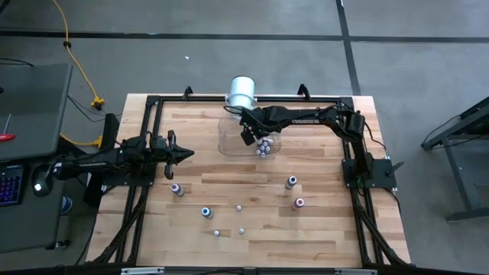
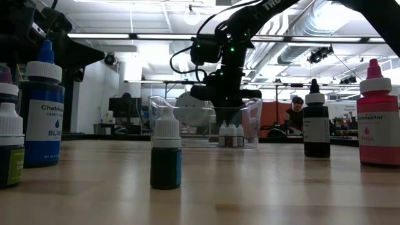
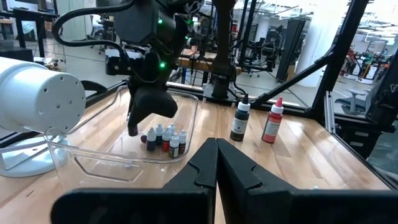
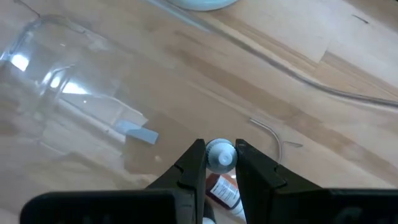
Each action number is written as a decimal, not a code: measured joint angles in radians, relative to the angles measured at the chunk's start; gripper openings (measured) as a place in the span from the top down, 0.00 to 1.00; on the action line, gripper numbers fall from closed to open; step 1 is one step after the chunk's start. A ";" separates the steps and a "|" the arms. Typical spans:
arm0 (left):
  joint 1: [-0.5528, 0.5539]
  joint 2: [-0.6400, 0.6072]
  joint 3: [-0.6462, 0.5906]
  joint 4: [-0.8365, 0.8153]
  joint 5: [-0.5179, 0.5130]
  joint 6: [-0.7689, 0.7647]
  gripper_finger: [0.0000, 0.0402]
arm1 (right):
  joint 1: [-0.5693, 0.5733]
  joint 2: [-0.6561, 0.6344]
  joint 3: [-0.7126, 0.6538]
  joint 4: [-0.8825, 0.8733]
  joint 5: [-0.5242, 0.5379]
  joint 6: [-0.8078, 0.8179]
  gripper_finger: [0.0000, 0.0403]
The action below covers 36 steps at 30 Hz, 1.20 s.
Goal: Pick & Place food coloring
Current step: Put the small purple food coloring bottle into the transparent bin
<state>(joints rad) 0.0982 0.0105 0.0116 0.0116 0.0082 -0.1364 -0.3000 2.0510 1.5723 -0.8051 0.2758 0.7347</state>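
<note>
Tub [image 4: 56, 87] beneath bottle [image 4: 219, 155] in right hand [image 4: 220, 163]

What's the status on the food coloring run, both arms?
Right gripper shut on a small white-capped bottle, over the clear tub. Left gripper shut, waiting at table's left side. Several bottles still loose on table. Nothing blocking.

light: bright, even, from ceiling strip lamps [image 2: 112, 35] glowing in the low view
shadows: soft, faint on the table [image 1: 321, 229]
glare: white glints on the clear tub [image 4: 43, 81]
backlight: low view's blue bottle [image 2: 42, 106] reads pretty dark
blur: own fingers [image 3: 214, 180] soft up close
</note>
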 joint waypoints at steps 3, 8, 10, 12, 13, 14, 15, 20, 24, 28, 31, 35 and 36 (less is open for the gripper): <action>0.000 0.000 0.000 0.000 0.000 0.000 1.00 | 0.000 0.000 0.000 -0.001 0.004 0.012 0.85; 0.000 0.000 0.000 0.000 0.000 0.000 1.00 | -0.001 -0.001 -0.018 0.006 0.001 0.029 0.85; 0.000 0.000 0.000 0.000 0.000 0.000 1.00 | -0.001 -0.001 -0.045 0.031 -0.021 0.051 0.84; 0.000 0.000 0.000 0.000 0.000 0.000 1.00 | -0.001 -0.001 -0.070 0.065 -0.050 0.051 0.84; 0.000 0.000 0.000 0.000 0.000 0.000 1.00 | 0.000 -0.002 -0.079 0.081 -0.052 0.051 0.84; 0.000 0.000 0.000 0.000 0.000 0.000 1.00 | 0.000 -0.003 -0.083 0.089 -0.053 0.051 0.84; 0.000 0.000 0.000 0.000 0.000 0.000 1.00 | 0.000 -0.003 -0.084 0.090 -0.049 0.051 0.84; 0.000 0.000 0.000 0.000 0.000 0.000 1.00 | -0.001 -0.007 -0.085 0.091 -0.024 0.051 0.83; 0.000 0.000 0.000 0.000 0.000 0.000 1.00 | -0.001 -0.007 -0.085 0.093 -0.024 0.036 0.83; 0.000 0.000 0.000 0.000 0.000 0.000 1.00 | -0.001 -0.007 -0.085 0.098 -0.026 0.022 0.82; 0.000 0.000 0.000 0.000 0.000 0.000 1.00 | -0.001 -0.007 -0.085 0.100 -0.045 -0.002 0.79; 0.000 0.000 0.000 0.000 0.000 0.000 1.00 | -0.001 -0.008 -0.085 0.100 -0.049 -0.002 0.71; 0.000 0.000 0.000 0.000 0.000 0.000 1.00 | -0.001 -0.008 -0.085 0.100 -0.049 -0.002 0.68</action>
<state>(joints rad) 0.0982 0.0106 0.0116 0.0116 0.0082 -0.1363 -0.3008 2.0430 1.4868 -0.7048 0.2272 0.7325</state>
